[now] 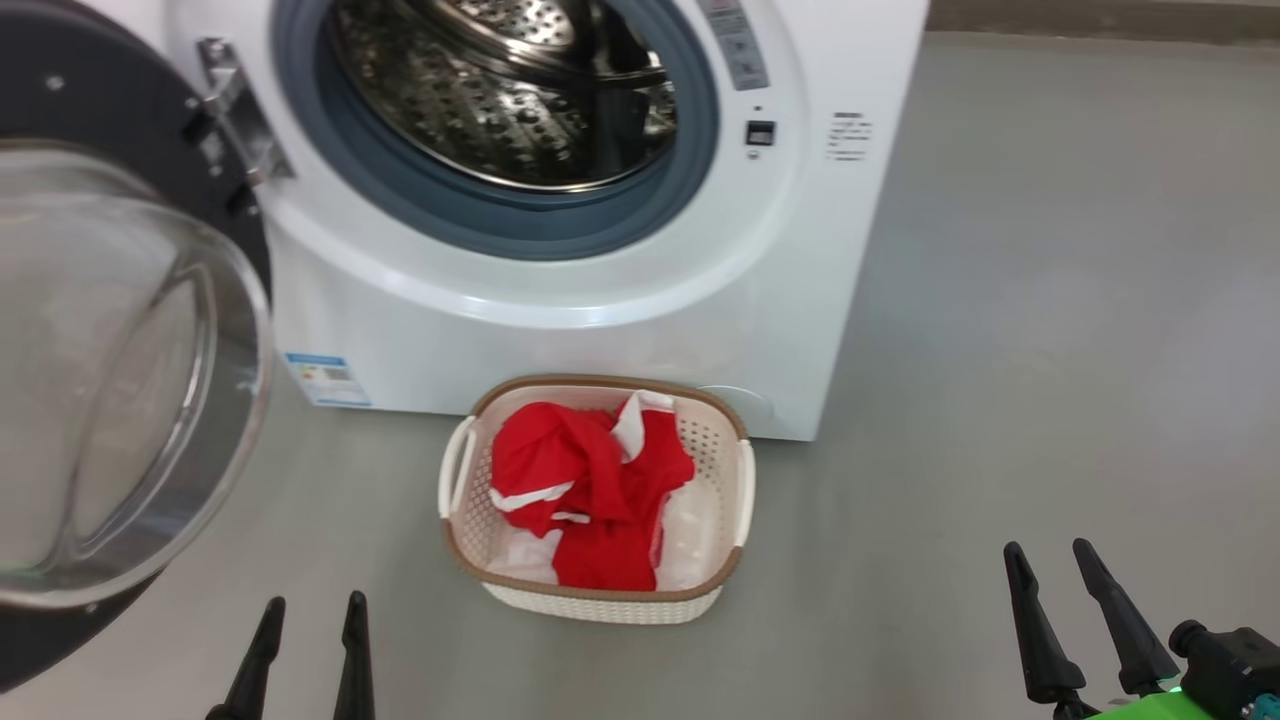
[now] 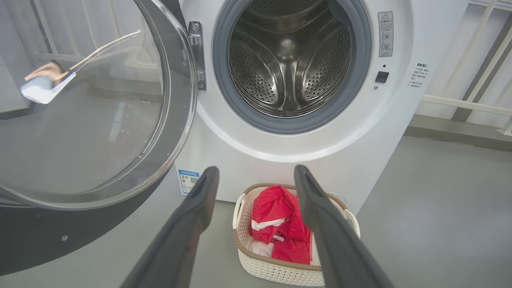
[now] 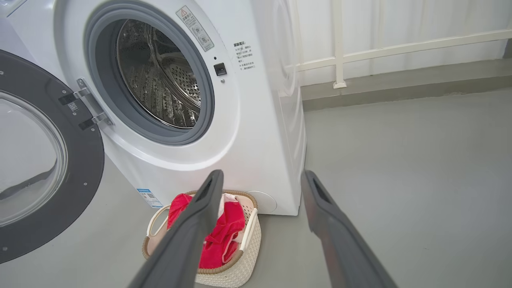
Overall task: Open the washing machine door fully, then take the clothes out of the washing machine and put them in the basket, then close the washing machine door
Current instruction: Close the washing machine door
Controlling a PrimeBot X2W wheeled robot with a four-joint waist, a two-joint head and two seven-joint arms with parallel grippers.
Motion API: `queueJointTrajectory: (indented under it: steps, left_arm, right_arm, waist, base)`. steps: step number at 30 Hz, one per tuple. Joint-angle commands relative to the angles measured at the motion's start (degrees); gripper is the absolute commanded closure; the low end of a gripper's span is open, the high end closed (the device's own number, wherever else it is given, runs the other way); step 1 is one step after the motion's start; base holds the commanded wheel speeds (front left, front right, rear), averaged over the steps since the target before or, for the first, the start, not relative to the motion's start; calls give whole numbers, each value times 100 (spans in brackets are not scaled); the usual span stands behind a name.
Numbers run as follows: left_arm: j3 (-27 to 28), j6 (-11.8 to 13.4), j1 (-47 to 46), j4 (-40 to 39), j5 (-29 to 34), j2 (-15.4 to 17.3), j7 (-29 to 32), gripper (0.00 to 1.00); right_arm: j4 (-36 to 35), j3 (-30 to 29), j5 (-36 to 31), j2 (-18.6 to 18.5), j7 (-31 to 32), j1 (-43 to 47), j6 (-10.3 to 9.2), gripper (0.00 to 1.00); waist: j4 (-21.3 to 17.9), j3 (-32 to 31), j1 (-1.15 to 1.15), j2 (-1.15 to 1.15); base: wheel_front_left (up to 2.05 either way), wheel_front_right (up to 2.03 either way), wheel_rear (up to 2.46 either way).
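Note:
The white washing machine (image 1: 560,320) stands ahead with its steel drum (image 2: 288,64) showing bare metal. Its door (image 1: 110,380), a black ring around a clear glass bowl, hangs swung wide to the left on its hinge (image 1: 235,115). On the floor in front sits the cream basket (image 1: 725,560) holding the red clothes (image 1: 590,490) with white trim. My left gripper (image 1: 313,604) is open at the lower left, below the door and left of the basket. Low at the right, well clear of the basket, my right gripper (image 1: 1050,550) is open too. Neither holds anything.
Grey floor (image 1: 1050,350) spreads wide to the right of the machine. A white railing (image 3: 400,50) and a low step run along the wall behind. The open door's rim (image 2: 80,232) juts out close to my left arm.

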Motion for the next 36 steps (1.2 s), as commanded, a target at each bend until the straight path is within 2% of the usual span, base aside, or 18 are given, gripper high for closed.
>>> queueJointTrajectory:
  steps: [1,22,31,36]
  left_arm:
    - [155,39,-31,-112,-52,62,-29,0]
    - [-95,360,227,-70,-389,62,-29,0]
    - [2,582,333,-269,-625,62,-29,0]
    - [-2,651,367,-351,-691,62,-29,0]
  right_arm:
    - [-114,162,29,-134,-37,-75,37,0]
    - [54,696,94,-350,-37,-272,37,0]
    - [220,1214,174,-459,-37,-670,37,0]
    - [291,1317,218,-492,-37,-790,37,0]
  waist:
    - [231,11,0,0]
    - [2046,-167,0,0]
    - [2217,-52,0,0]
    - [2244,-14,0,0]
  base:
    - [0,0,0]
    - [0,0,0]
    - [0,0,0]
    - [0,0,0]
